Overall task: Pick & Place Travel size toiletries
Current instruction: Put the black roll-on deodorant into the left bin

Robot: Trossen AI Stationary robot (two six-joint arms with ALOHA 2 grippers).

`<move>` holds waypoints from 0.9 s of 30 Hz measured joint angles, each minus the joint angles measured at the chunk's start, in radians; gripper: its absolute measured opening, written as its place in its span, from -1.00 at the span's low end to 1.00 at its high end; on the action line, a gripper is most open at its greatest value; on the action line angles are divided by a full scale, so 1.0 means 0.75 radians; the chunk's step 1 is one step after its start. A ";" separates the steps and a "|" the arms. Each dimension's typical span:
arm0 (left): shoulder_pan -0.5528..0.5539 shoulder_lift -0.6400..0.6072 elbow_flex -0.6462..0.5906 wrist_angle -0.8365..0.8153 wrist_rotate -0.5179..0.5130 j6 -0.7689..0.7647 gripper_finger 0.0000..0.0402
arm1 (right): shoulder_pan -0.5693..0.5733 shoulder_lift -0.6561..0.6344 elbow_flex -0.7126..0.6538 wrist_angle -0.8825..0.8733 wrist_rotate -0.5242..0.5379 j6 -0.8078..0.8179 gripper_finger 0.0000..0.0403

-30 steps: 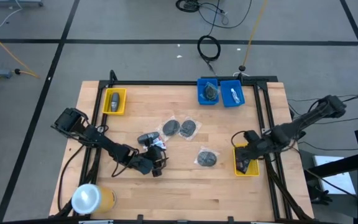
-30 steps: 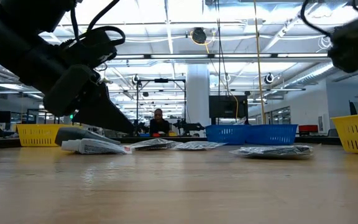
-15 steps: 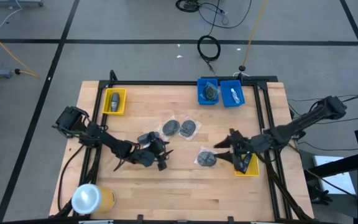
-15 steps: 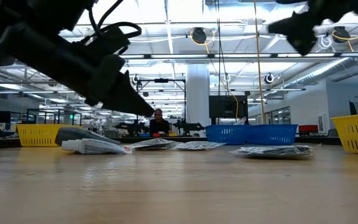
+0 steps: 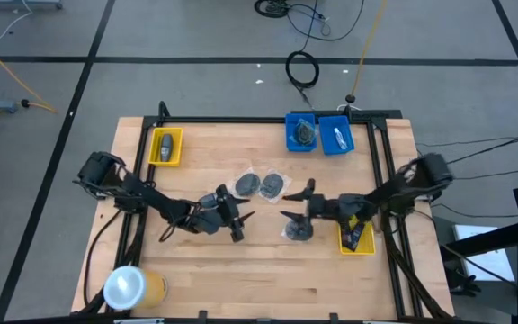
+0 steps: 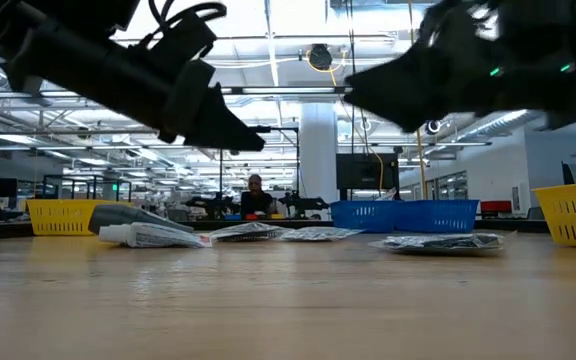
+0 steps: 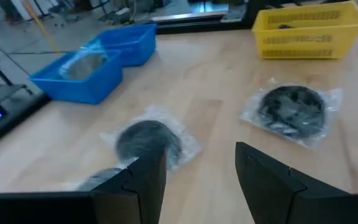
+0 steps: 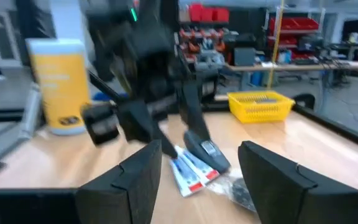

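The toiletries lie on the wooden table: a dark mini bottle with white red-blue tubes (image 5: 214,200), two bagged grey discs (image 5: 261,185) and a third bagged disc (image 5: 299,230). My left gripper (image 5: 236,222) hovers open just right of the bottle and tubes, holding nothing. In the left wrist view its fingers (image 7: 201,168) frame bare table, with the bagged discs (image 7: 291,107) beyond. My right gripper (image 5: 298,203) hangs open above the third disc's far side. The right wrist view (image 8: 201,168) looks toward the tubes (image 8: 188,171) and the left arm (image 8: 145,74).
A yellow bin (image 5: 165,147) with an item stands far left, two blue bins (image 5: 318,133) at the far edge hold items, and a yellow bin (image 5: 356,236) sits at the right. A big yellow tub (image 5: 133,286) stands near left. A person shows in the room behind (image 6: 256,195).
My right gripper has swung from the right yellow bin toward the table's left, ending over the single bagged disc. My left gripper has risen off the table and shifted slightly right and far, beside the bottle and tubes. The toiletries have stayed put.
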 joint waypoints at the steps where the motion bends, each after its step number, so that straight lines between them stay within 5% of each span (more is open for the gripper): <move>1: 0.012 -0.039 0.000 -0.066 -0.006 -0.005 -0.06 | -0.012 0.050 0.034 -0.003 0.000 0.004 0.02; 10: 0.184 -0.562 0.149 -1.255 0.015 -0.332 -0.06 | -0.075 0.361 0.178 0.001 0.098 0.139 0.02; 16: 0.315 -0.717 0.349 -1.895 0.380 -0.583 -0.06 | -0.086 0.450 0.181 0.003 0.140 0.171 0.02; 22: 0.318 -0.708 0.263 -1.998 0.682 -0.649 -0.06 | -0.099 0.493 0.181 0.008 0.141 0.168 0.02; 27: 0.239 -0.663 0.055 -1.719 0.596 -0.697 -0.06 | -0.136 0.492 0.181 0.013 0.137 0.128 0.02</move>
